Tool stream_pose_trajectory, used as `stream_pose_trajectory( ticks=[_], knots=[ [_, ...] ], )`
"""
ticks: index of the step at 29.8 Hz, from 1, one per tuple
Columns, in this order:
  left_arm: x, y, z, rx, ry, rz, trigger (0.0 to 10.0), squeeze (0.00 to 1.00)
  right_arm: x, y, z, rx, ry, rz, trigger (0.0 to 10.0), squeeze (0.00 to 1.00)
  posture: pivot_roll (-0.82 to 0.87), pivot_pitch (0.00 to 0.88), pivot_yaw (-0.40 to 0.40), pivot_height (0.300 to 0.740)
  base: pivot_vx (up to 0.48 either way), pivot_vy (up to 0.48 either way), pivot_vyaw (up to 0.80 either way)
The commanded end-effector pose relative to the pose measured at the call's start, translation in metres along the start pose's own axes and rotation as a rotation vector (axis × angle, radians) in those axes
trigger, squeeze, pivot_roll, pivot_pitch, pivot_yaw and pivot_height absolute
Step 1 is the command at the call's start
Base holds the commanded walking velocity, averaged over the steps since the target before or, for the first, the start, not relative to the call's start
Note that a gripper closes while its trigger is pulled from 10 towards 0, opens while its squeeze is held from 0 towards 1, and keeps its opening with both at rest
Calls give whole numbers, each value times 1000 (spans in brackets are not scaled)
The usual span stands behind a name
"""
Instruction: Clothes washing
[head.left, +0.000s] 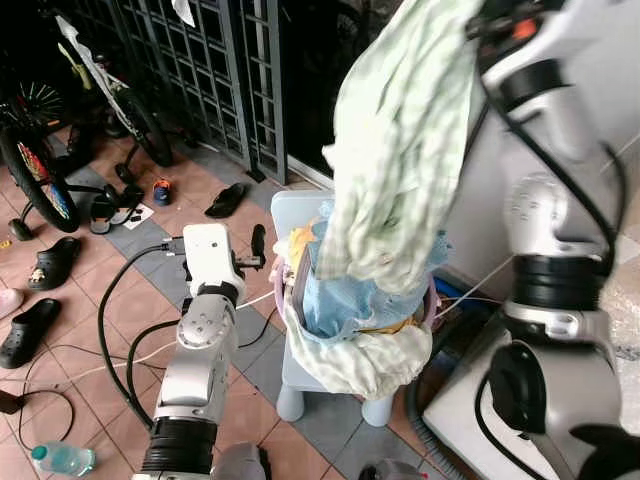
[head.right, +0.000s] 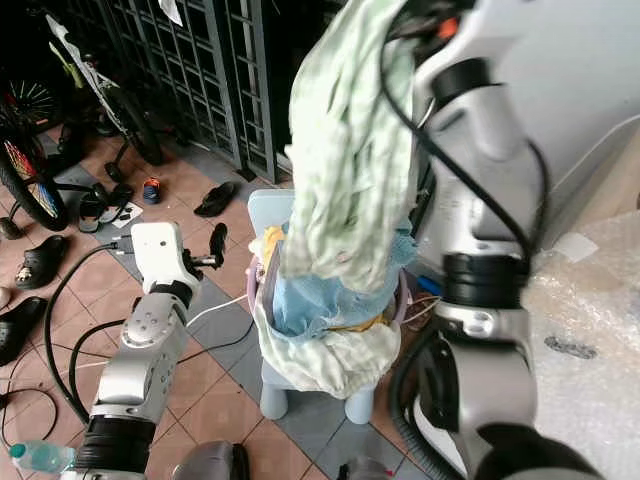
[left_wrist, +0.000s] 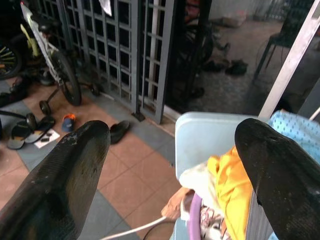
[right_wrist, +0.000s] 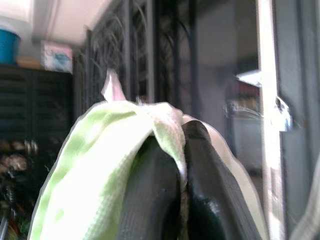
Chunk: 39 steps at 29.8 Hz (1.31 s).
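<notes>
Hanging from the right gripper (right_wrist: 182, 165), whose black fingers are pinched together on its top fold, the pale green checked cloth (head.left: 400, 150) is raised high so its tail clears the purple-rimmed laundry basket (head.left: 300, 285) on the light blue plastic stool (head.left: 300, 385). The left gripper (left_wrist: 172, 165) waits beside the basket, fingers spread, probably ready to steady it.

Right arm (head.left: 545, 200) raised high, elbow bent, wrist up at the top edge of the head views. Right gripper (right_wrist: 181, 200): the two black fingers (right_wrist: 150, 200) pressed together, cloth (head.left: 400, 150) pinched between them and draped over them, hanging down from the grip. Left arm (head.left: 195, 370) low, forearm reaching forward, wrist level. Left gripper (left_wrist: 175, 165): fingers (left_wrist: 65, 175) spread wide apart, nothing between them, not touching anything.
</notes>
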<state>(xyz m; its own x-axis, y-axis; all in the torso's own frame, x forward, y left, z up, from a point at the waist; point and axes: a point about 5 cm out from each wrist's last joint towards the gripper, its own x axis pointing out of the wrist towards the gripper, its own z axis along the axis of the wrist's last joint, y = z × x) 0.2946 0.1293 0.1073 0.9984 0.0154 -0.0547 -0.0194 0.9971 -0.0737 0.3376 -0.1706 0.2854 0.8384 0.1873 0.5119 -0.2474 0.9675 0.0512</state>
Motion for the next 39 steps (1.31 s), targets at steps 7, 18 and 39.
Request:
stream_pose_trajectory(
  ticks=[7,18,39],
  knots=[
    [-9,4,-2,69,-20,9,10000,0,-92,20,-76,-13,326,11,0,0,-54,0,39,740,0,0,0],
    [-17,8,-3,82,0,2,10000,0,-142,40,-114,13,533,20,10000,0,-33,0,50,740,0,0,0],
    [-23,8,-5,77,39,-1,10000,0,-134,40,-117,6,539,1,10000,0,-23,0,40,740,-209,0,-318]
  ],
)
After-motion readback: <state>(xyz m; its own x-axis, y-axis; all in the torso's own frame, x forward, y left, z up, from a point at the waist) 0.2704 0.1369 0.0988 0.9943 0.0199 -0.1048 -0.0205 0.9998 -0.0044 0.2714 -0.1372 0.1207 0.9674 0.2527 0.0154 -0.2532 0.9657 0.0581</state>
